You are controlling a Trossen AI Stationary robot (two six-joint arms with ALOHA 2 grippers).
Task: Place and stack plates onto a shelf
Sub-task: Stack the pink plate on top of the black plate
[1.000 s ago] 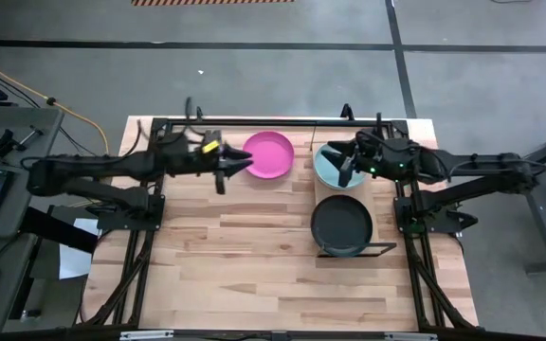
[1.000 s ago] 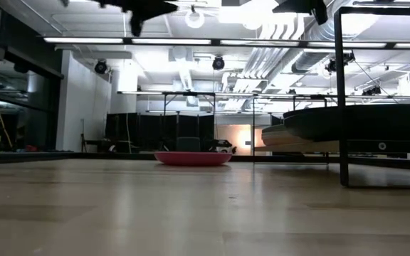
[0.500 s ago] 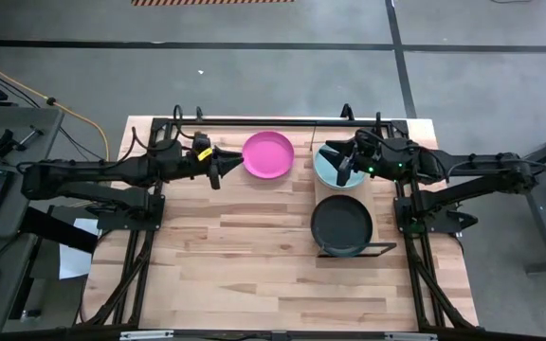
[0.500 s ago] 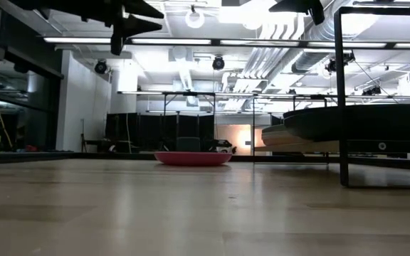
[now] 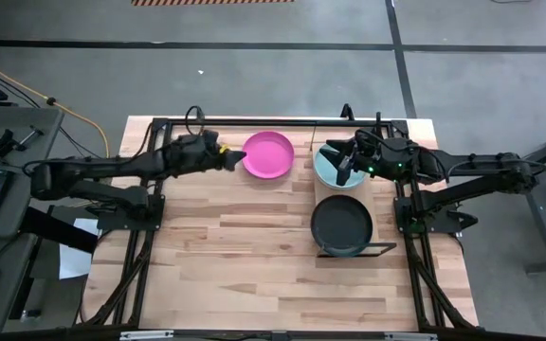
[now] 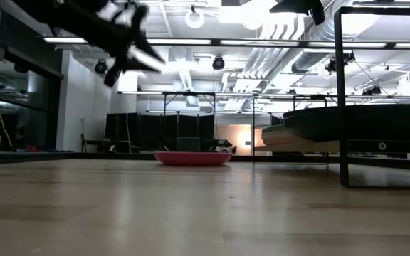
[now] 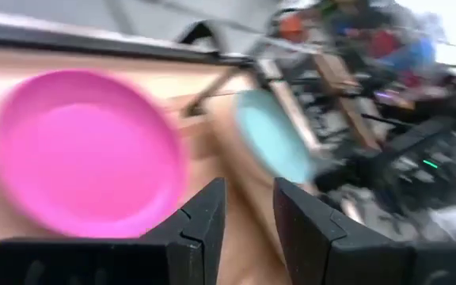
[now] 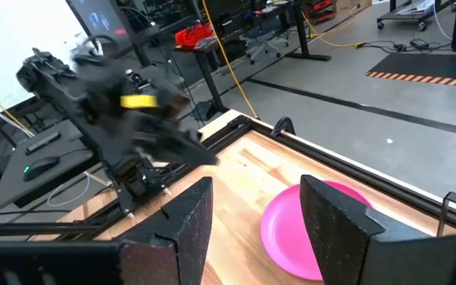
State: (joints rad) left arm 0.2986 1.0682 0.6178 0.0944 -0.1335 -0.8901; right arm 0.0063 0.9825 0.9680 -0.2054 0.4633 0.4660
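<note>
Two grippers flank my round magenta pink plate [image 5: 268,155]: left gripper [image 5: 227,158] (narrowly parted, empty) just beside it, right gripper [image 5: 344,167] open, empty, opposite.

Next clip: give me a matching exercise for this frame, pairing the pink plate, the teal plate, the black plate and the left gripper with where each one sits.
Column one:
1. magenta pink plate
2. light teal plate
3. black plate
4. left gripper

Column two:
A. on the shelf, at its near end
B. on the shelf's far end, under the right gripper
C. flat on the tabletop, off the shelf
D. beside the pink plate's left rim, jaws open

Pairs: 1-C, 2-B, 3-A, 4-D
</note>
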